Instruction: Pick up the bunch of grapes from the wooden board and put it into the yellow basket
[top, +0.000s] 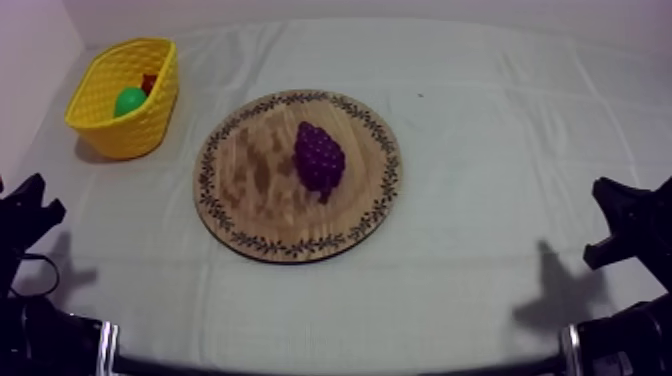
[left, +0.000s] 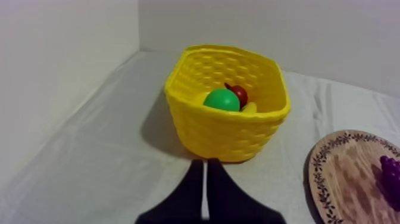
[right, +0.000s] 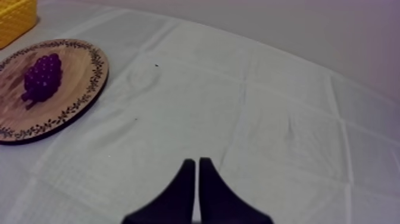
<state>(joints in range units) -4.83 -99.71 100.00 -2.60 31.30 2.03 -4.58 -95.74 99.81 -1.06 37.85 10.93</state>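
Top view: where's the bunch of grapes (top: 320, 158)?
— On the wooden board (top: 250, 175); yellow basket (top: 148, 122) well apart.
Left wrist view?
— My left gripper (left: 205, 162) is pressed together, facing the basket; I'd open it first.
Right wrist view?
— My right gripper (right: 196, 161) is together too.

You are working in dim, even light with a faint violet cast over the grey-white cloth-covered surface (top: 480, 150). The yellow woven basket (top: 140, 125) drops a soft shadow at its near left side. The round wooden board with a patterned rim (top: 250, 170) shows a thin dark line along its near edge. The black right arm (top: 630, 225) throws a soft grey shadow inward, and the black left arm (top: 25, 220) a fainter one.
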